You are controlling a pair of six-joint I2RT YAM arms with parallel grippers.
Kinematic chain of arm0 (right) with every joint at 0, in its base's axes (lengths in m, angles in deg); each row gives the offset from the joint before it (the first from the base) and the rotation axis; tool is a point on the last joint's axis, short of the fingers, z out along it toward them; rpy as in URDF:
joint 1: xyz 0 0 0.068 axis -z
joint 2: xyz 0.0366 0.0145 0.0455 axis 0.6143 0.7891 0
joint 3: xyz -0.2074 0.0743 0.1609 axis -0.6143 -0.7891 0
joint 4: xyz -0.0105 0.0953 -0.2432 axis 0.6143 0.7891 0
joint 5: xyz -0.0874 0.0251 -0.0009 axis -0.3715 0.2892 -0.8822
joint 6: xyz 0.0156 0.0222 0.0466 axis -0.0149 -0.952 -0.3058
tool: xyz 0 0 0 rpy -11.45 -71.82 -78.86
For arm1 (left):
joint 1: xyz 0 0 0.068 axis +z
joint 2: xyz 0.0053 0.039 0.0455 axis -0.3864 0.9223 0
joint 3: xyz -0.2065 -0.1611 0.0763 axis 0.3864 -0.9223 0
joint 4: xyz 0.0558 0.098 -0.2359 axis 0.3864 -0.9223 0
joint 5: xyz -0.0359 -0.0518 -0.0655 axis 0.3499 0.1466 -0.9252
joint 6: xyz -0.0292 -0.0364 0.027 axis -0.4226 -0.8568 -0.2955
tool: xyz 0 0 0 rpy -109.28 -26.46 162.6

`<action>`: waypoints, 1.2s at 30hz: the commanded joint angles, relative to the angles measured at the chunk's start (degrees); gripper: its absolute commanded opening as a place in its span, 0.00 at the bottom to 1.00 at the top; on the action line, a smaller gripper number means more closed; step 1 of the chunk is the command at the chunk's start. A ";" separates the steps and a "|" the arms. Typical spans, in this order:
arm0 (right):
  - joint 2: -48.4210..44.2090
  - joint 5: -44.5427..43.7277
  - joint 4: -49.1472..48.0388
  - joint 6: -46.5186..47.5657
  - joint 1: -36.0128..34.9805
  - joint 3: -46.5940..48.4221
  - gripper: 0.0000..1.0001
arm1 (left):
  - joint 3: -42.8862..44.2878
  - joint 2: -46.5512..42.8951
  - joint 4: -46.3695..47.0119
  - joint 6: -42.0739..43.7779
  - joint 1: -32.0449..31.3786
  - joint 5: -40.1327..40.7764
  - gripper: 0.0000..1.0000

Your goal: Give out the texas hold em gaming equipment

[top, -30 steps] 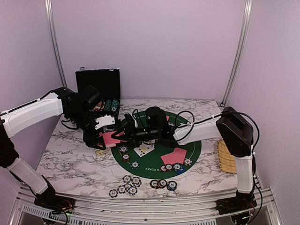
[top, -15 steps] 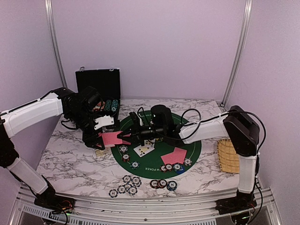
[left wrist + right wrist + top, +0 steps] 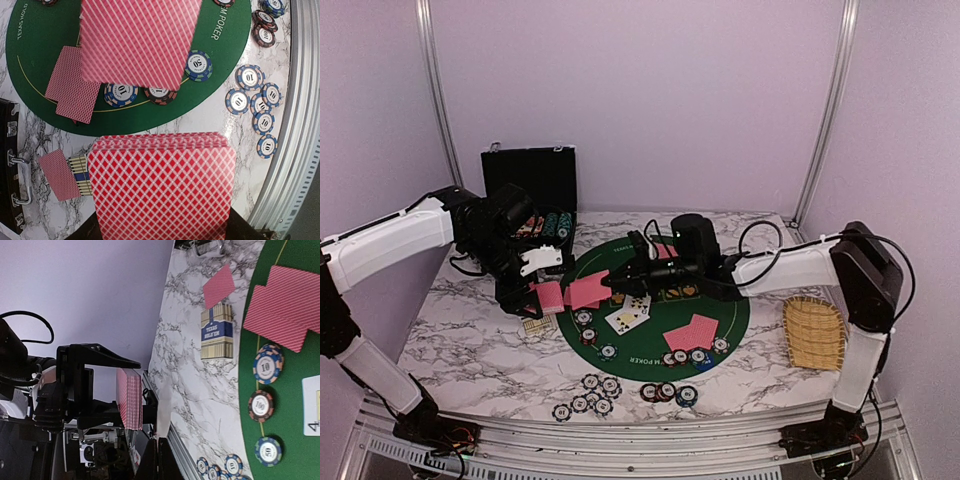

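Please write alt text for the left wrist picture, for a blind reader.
A fanned stack of red-backed cards, held in the left gripper, fills the lower frame. Above it another red-backed card, blurred, hangs over a green poker mat with chips and two face-down cards; more chips lie on the marble table.

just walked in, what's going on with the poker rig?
The left gripper is shut on a deck of red-backed cards, held above the marble table just left of the green poker mat. The right gripper is shut on a single card beside that deck, over the mat's edge. Face-down cards, face-up cards and chips already lie on the mat.
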 commanded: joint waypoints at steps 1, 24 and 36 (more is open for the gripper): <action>-6.26 -4.61 18.17 14.07 4.44 2.43 0.00 | 0.05 -0.56 -0.41 0.55 0.29 -0.19 0.00; 11.97 -90.04 64.99 68.91 -6.79 32.34 0.00 | -0.82 -1.37 -0.42 0.20 0.73 -0.81 0.00; 14.29 -83.21 52.21 76.21 -8.05 25.78 0.00 | -1.18 -1.45 -0.45 0.13 0.81 -0.89 0.00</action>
